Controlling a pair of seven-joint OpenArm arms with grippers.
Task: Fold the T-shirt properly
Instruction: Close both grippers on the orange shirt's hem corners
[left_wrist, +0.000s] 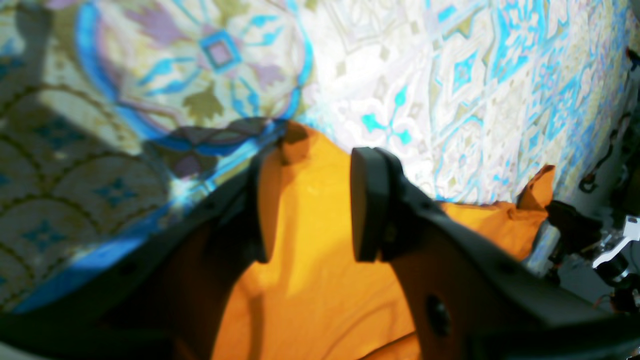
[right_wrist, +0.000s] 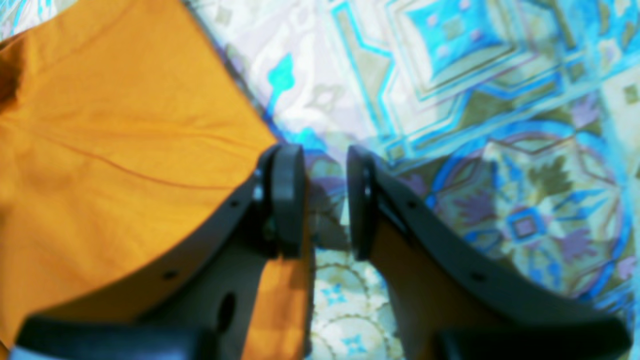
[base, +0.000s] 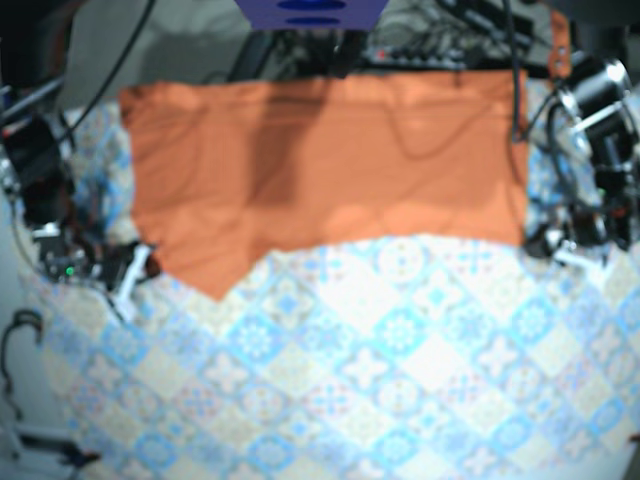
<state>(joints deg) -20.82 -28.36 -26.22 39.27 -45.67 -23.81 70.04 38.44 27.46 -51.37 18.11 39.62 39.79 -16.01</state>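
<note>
- The left pincer (left_wrist: 312, 205) is released. Its two dark fingers (left_wrist: 370, 205) stand well apart, with nothing caught between them.
- Through that gap shows the orange T-shirt (left_wrist: 310, 300), which lies under the pincer. Whether the fingertips touch the fabric cannot be told.
- The shirt's edge ends just past the fingertips. Beyond it lies the tablecloth (left_wrist: 450, 75), patterned in blue, white and olive.
- At the right of the left wrist view a small fold of the shirt stands up, next to some metal parts and cables (left_wrist: 590, 240).
- The right pincer (right_wrist: 325, 202) is released too, though its jaws stand closer together. Only tablecloth shows in the narrow gap.
- In the right wrist view the shirt's edge runs slantwise under the finger on the left. This pincer therefore sits right at the border of the shirt, with the fabric spreading away to the left.
- From above, the T-shirt (base: 320, 170) is spread flat and wide across the far part of the tablecloth (base: 400, 380). One corner comes down to a point at the lower left.
- In the base view the left arm (base: 590, 200) is at the shirt's right end and the right arm (base: 70, 250) at its left end. That picture is too blurred to make out the pincers.
</note>
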